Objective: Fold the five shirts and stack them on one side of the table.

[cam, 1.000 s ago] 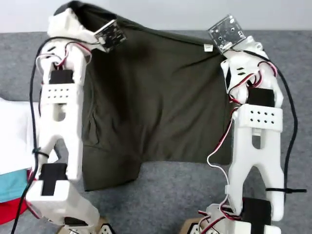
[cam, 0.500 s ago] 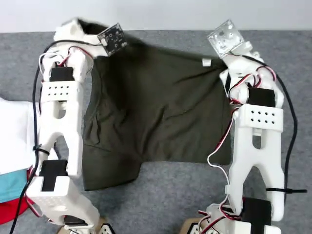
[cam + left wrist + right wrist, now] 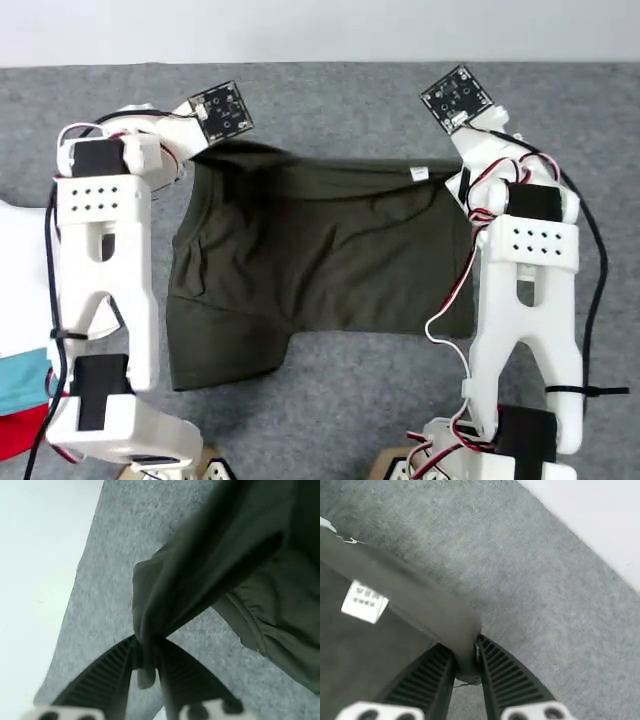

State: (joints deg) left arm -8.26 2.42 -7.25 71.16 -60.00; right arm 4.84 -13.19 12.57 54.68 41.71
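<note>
Where the olive shirt folds over, the left hand pinches one corner; right hand the other.

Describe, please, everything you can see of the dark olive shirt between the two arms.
The shirt is dark olive, soft matte cloth, creased, with a small white label near its far edge and a short sleeve spread at the near left. It lies mostly flat on the grey table. The left gripper and the right gripper each pinch a far corner, shut on bunched cloth.
</note>
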